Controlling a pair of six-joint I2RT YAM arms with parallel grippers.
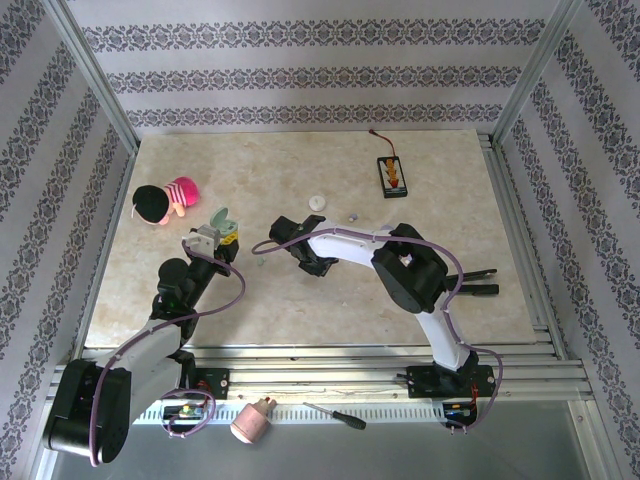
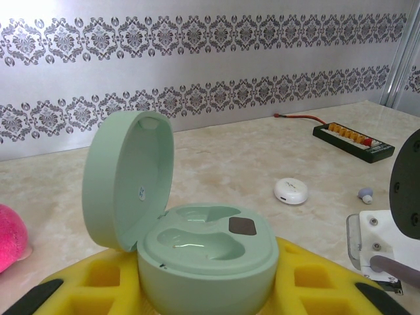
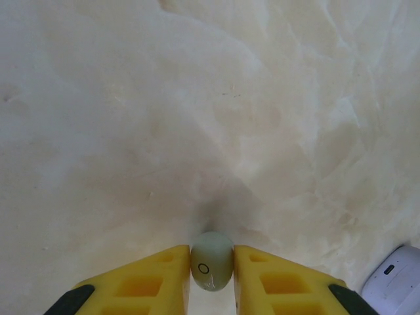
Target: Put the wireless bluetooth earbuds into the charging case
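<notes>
Over the pale marbled table (image 3: pixel 164 98), the right gripper (image 3: pixel 211 281) has its yellow fingers (image 3: pixel 157 279) drawn in on a pale green earbud (image 3: pixel 211 259), pinching it close to the surface. The left gripper (image 2: pixel 210 298) clamps the green charging case (image 2: pixel 203 252) from both sides, its lid swung upright. A white case (image 2: pixel 291 191) and a lavender-grey earbud (image 2: pixel 365 194) lie near each other on the table beyond.

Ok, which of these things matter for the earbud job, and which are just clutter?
Job:
green case, lid open
green earbud
grey earbud
white case, perhaps

Clutter:
plush toy
connector board
screwdriver
pink object
</notes>
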